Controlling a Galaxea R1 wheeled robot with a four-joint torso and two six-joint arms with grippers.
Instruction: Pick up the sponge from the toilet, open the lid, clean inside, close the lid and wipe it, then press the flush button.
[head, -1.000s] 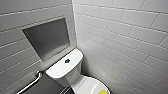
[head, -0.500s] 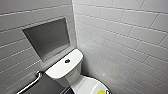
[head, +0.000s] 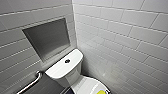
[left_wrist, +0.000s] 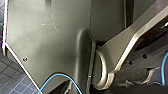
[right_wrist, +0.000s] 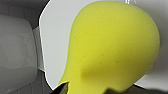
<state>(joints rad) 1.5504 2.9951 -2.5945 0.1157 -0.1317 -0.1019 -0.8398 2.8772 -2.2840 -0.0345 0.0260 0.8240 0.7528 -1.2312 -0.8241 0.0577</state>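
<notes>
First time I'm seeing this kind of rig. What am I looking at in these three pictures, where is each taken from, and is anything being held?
This is a wheeled robot with two arms, facing a tiled corner. The head camera looks down on the white toilet, the flush button on its tank and the closed lid. The right wrist camera sees the yellow-green sponge very close, over that lid; whether it is gripped, I cannot tell. The left wrist camera shows the robot's own dark plate, a blue cable and dark floor tiles.
</notes>
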